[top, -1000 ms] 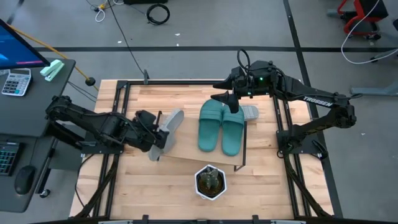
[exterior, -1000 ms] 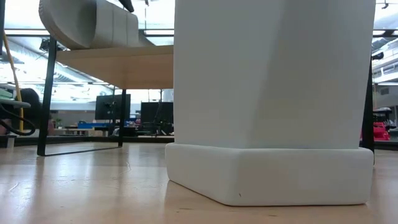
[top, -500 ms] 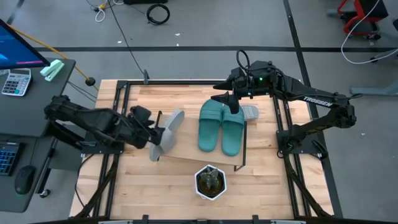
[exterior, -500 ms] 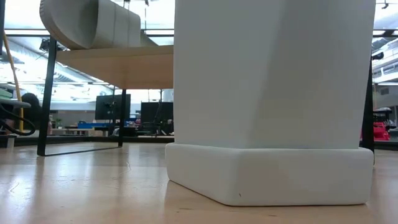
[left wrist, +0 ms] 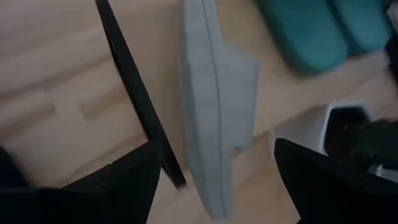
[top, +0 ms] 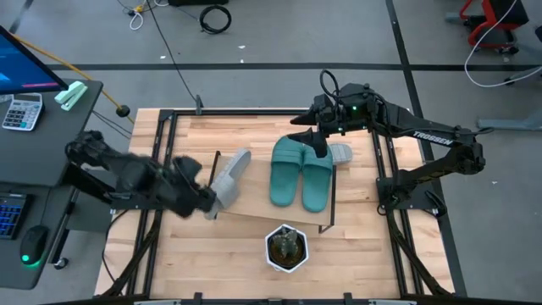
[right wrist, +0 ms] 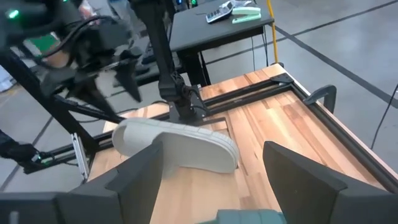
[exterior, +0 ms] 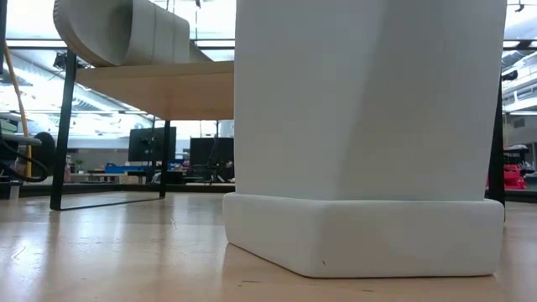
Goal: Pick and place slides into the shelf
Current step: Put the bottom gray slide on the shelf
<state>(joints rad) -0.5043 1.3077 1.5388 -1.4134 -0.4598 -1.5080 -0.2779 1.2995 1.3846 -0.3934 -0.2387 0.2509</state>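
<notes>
High view: left pincer gapes wide just left of a grey slide overhanging the shelf left edge. Teal slides lie mid-board. Right pincer, also wide, hovers beside another grey slide.

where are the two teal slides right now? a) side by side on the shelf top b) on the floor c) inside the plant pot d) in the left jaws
a, the teal slides lie side by side on the shelf board, with no jaws gripping them.
</notes>
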